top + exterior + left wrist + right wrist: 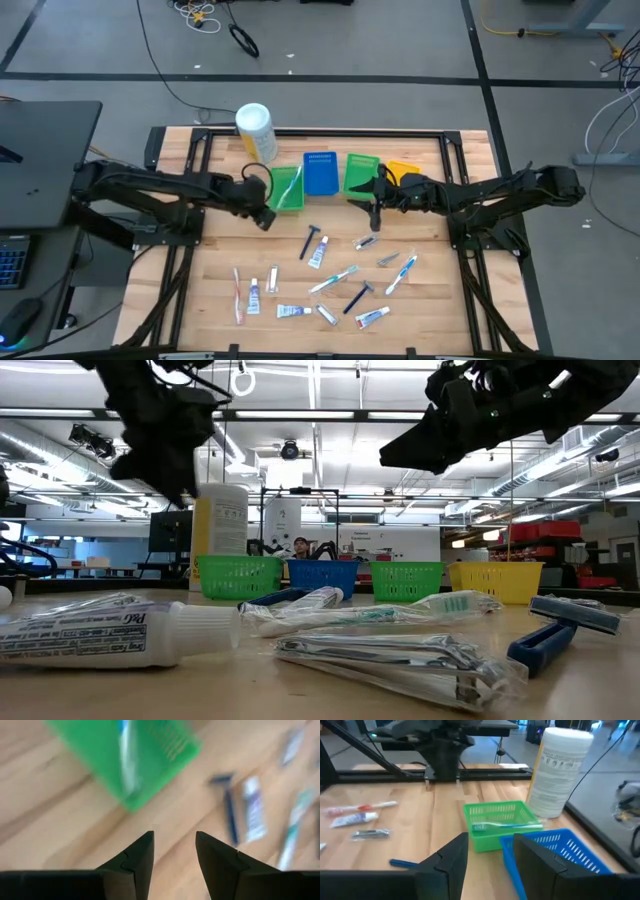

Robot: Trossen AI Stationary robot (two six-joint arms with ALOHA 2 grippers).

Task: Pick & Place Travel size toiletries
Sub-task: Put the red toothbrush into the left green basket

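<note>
Wooden slatted table (210,270), grey floor (400,40)

- left gripper (174,851): two dark fingers parted, nothing between them; bare wooden table (45,820) beyond
- green bin (150,755): a toothbrush (125,755) inside, blurred
- blue razor (229,810) on the wood; toothpaste tube (254,810) just beside it
</note>
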